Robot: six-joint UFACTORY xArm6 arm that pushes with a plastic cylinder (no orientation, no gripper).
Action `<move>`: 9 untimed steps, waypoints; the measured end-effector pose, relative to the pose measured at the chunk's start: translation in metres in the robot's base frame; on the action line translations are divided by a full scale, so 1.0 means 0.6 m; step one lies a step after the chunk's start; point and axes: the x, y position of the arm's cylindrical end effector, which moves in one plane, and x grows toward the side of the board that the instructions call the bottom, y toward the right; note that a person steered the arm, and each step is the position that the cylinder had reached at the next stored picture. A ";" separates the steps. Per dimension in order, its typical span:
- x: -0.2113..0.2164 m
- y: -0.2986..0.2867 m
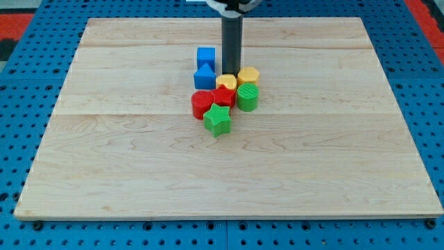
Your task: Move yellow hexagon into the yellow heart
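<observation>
The yellow hexagon [248, 75] sits near the board's middle, touching the yellow heart [226, 82] on its left. My rod comes down from the view's top, and my tip [229, 73] rests just above the yellow heart, left of the yellow hexagon and right of the blue blocks. A green cylinder [248, 97] lies right below the hexagon.
A blue cube [206, 56] and a second blue block [205, 76] stand left of my tip. A red cylinder [202, 104], a red block [223, 96] and a green star [218, 120] cluster below the heart. The wooden board [104, 160] lies on a blue pegboard.
</observation>
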 end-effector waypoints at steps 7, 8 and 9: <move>-0.023 0.092; 0.033 0.092; 0.071 0.082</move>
